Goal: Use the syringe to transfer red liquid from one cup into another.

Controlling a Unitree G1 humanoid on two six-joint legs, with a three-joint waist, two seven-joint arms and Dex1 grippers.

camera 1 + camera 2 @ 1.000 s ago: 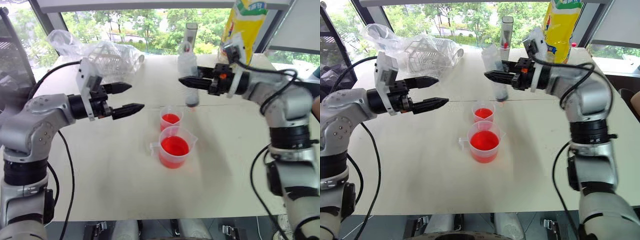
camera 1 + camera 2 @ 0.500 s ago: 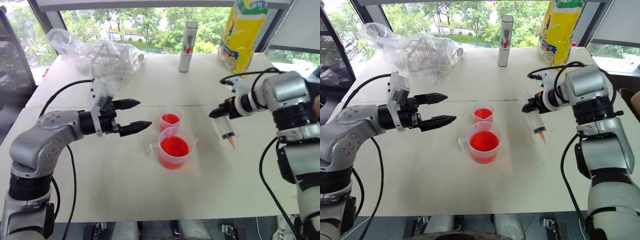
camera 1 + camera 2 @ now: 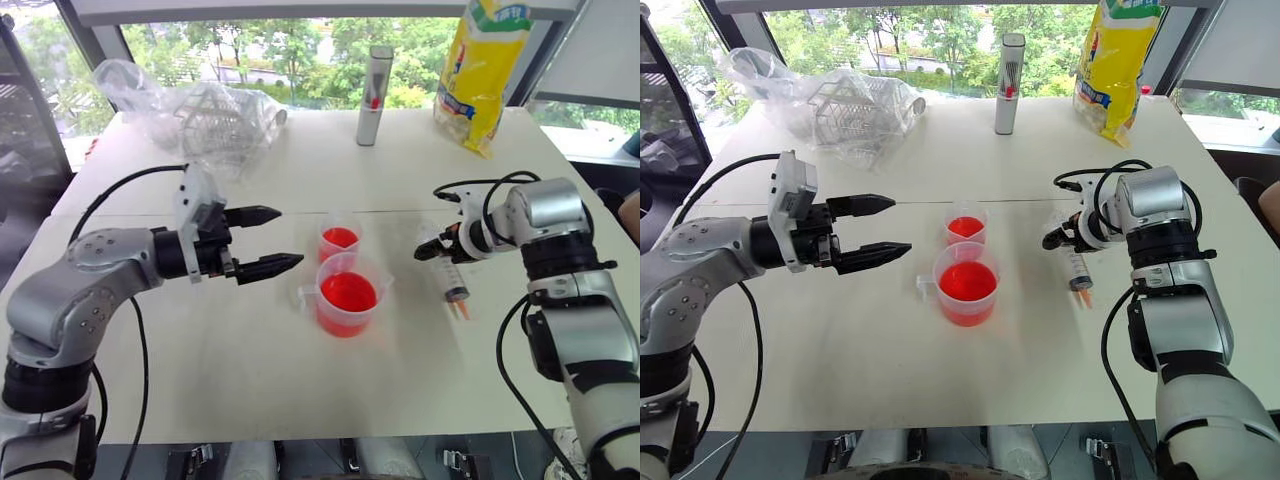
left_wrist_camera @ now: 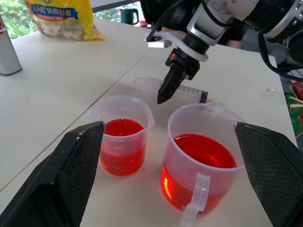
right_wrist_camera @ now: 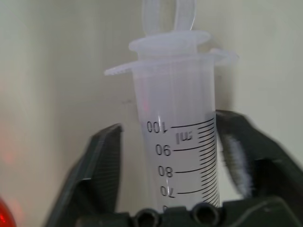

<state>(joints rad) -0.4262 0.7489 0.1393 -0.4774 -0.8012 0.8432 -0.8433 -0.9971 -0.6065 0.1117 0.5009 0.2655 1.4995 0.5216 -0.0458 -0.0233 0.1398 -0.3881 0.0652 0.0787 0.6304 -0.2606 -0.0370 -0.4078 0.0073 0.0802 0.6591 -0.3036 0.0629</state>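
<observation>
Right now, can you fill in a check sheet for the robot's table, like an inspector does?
Surface: pale table, looks dry, no spills seen.
Job's things: syringe lies flat on the table at the right, orange tip toward the near edge. Handled measuring cup and smaller cup behind it both hold red liquid.
Clutter: grey cylinder, yellow bag, crumpled clear plastic wrap over a wire basket, all at the far side.
End effectors: left end effector open, empty, hovering left of the cups. Right end effector open, astride the syringe barrel.
Cables: black cables run along both arms.
Surroundings: windows with green trees.
</observation>
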